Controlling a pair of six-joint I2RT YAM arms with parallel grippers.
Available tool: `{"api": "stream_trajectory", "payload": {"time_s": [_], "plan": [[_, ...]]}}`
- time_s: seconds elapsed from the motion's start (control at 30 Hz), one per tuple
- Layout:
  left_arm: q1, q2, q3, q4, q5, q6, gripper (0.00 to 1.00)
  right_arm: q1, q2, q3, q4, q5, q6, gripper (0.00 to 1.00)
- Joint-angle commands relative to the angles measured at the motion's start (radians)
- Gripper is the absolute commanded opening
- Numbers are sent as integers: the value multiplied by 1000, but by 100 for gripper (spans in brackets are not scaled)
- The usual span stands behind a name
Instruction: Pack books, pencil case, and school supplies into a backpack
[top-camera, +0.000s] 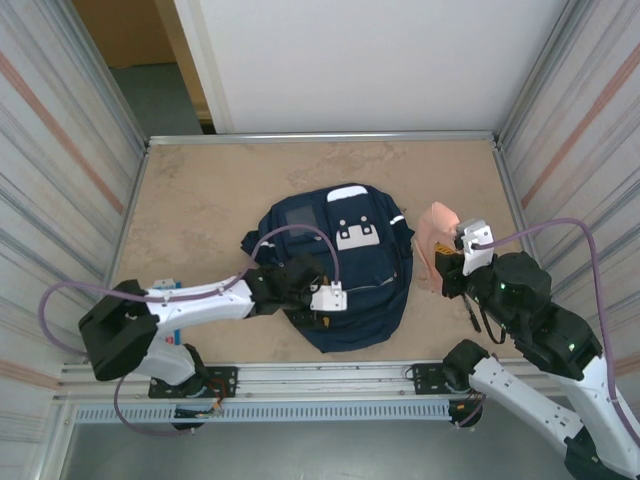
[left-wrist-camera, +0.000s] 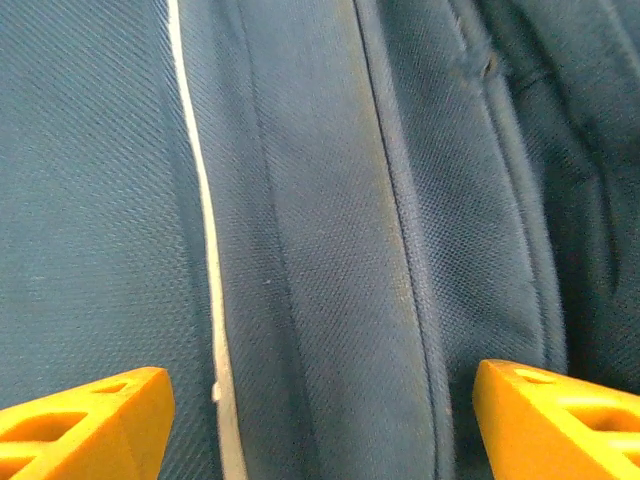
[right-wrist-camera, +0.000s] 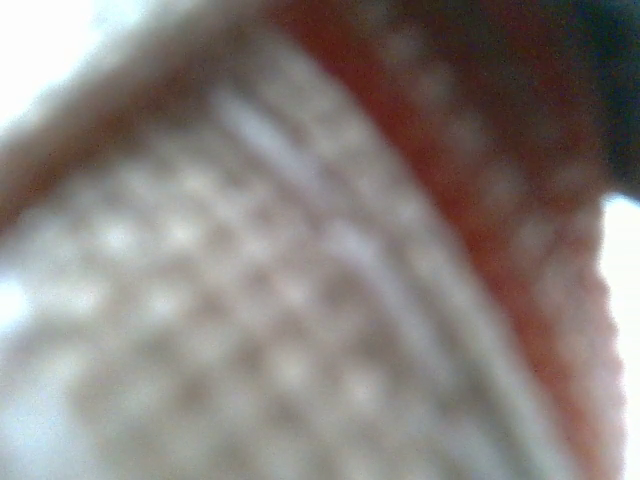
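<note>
The backpack (top-camera: 365, 275) is seen mid-table (top-camera: 200, 210); no opening can be made out. The left hand (top-camera: 322, 300) is spread and empty but closing, over the bag's body just left of its middle. The right hand (top-camera: 452, 266) is clenched, apparently on the peach-pink lump (top-camera: 437, 232), at the bag's 3 o'clock. The mouth should be found and held wide before the lump is carried over. Open room is offered at 12 o'clock; the right arm is crowded by the side wall (top-camera: 560, 150) at 3 o'clock.
</note>
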Motion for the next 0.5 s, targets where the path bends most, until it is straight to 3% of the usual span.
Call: {"api": "stream_trajectory", "payload": {"time_s": [0.0,0.07,0.27,0.37,0.47], "plan": [[-7,68,43,27,-51,27,76,-9,9,-20,24,1,31,0],[-13,95,67,29,-100,29,68,-8,28,-25,35,-8,32,0],[-21,33,106,12,-161,-1,13,-9,79,-28,48,-33,20,0],[-11,-56,154,-45,-167,-49,8,-8,85,-40,68,-74,-58,0],[49,-145,173,-31,-98,-80,0,-7,67,-68,89,-212,-238,0]]}}
